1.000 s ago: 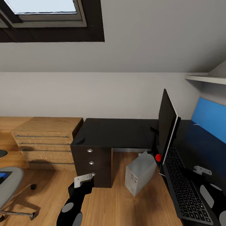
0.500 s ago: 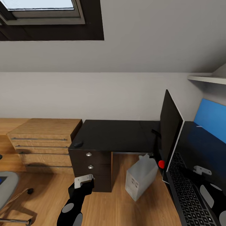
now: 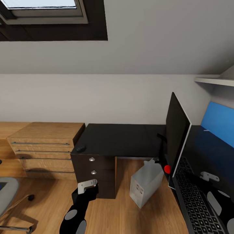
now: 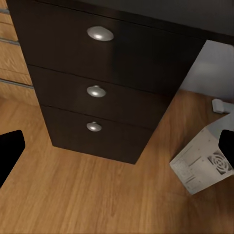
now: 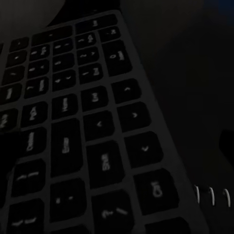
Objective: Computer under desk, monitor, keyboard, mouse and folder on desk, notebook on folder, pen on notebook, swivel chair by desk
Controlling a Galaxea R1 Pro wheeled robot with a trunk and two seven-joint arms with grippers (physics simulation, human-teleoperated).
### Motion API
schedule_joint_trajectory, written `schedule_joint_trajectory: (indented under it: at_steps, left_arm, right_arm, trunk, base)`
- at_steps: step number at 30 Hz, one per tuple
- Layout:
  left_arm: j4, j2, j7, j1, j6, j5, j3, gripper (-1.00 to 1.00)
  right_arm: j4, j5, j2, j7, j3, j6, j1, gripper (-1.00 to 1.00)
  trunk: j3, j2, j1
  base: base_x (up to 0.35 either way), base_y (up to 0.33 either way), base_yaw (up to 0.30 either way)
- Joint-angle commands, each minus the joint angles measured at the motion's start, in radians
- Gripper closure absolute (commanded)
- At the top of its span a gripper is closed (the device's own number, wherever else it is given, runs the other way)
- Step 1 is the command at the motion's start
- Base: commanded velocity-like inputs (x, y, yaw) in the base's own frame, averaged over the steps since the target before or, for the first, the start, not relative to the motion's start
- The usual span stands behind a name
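Motion over the last second was your own: the whole head view slid sideways, so the camera turned and nothing on the desk shifted, while the swivel chair (image 3: 6,194) slipped almost out at the left edge; over the last half second the scene held nearly still. Your left gripper (image 3: 87,187) hung low with its jaws spread wide and empty, and in the left wrist view bare plank floor (image 4: 92,195) lay directly beneath them. Just ahead of the jaws stood the dark drawer unit (image 4: 97,92) with its three round knobs, and off to one side of them the computer (image 3: 146,182) sat tilted on the floor in the kneehole. Your right gripper (image 3: 209,176) hovered close over the keyboard (image 5: 83,136); whether its jaws were apart or together could not be told in that dark view. Beyond the left jaws, the mouse (image 3: 81,149) lay at the desk (image 3: 120,138) corner above the drawers, well apart from the keyboard, so I judged it unplaced. The monitor (image 3: 175,136) stood edge-on beside the keyboard, its lower corner overhanging the desk edge near the computer. Open floor between the drawer unit and the chair gave your left arm room; the oak drawers (image 3: 45,146) closed that side farther off.
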Motion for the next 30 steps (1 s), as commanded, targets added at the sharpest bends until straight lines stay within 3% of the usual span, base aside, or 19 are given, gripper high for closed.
schedule_joint_trajectory:
  at_steps: [1, 15, 24, 30]
  left_arm:
    - [-0.001, 0.0, 0.008, -0.001, 0.003, 0.009, -0.002, -1.0]
    - [-0.002, 0.001, 0.01, -0.001, 0.003, 0.009, -0.003, -1.0]
    - [-0.002, 0.001, 0.01, -0.001, 0.003, 0.009, -0.003, -1.0]
    - [-0.002, 0.001, 0.009, -0.001, 0.003, 0.009, -0.003, -1.0]
  right_arm:
    - [0.0, -0.009, 0.0, 0.007, -0.004, 0.003, -0.001, -1.0]
    - [-0.001, -0.009, 0.001, 0.008, -0.004, 0.003, -0.001, -1.0]
    - [-0.001, -0.009, 0.0, 0.006, -0.004, 0.003, -0.001, -1.0]
    - [-0.001, -0.009, -0.001, 0.006, -0.004, 0.003, -0.001, -1.0]
  trunk:
    - [-0.004, -0.008, 0.004]
    - [-0.048, -0.106, 0.058]
    - [-0.048, -0.106, 0.058]
    - [-0.061, -0.134, 0.073]
  base:
    - [0.0, 0.0, 0.0]
    - [0.0, 0.0, 0.0]
    - [0.0, 0.0, 0.0]
    - [0.0, 0.0, 0.0]
